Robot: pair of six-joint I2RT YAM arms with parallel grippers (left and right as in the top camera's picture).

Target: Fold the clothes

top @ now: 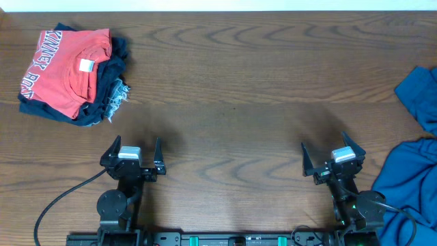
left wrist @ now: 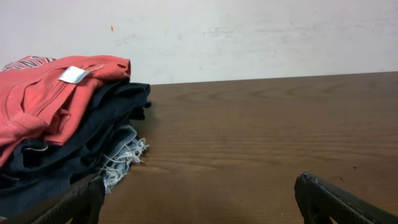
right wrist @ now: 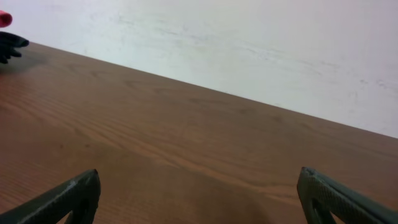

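A stack of folded clothes (top: 72, 75) lies at the far left of the table: a red printed T-shirt (top: 65, 68) on top, dark navy garments and frayed denim (top: 117, 96) beneath. It also shows in the left wrist view (left wrist: 56, 124). Unfolded blue clothing (top: 410, 181) is heaped at the right edge, with another blue piece (top: 420, 96) above it. My left gripper (top: 134, 150) is open and empty near the front edge, below the stack. My right gripper (top: 333, 154) is open and empty, just left of the blue heap.
The brown wooden table (top: 232, 82) runs between the stack and the blue heap. A pale wall (left wrist: 249, 37) stands behind the table's far edge. A black cable (top: 61, 198) trails from the left gripper.
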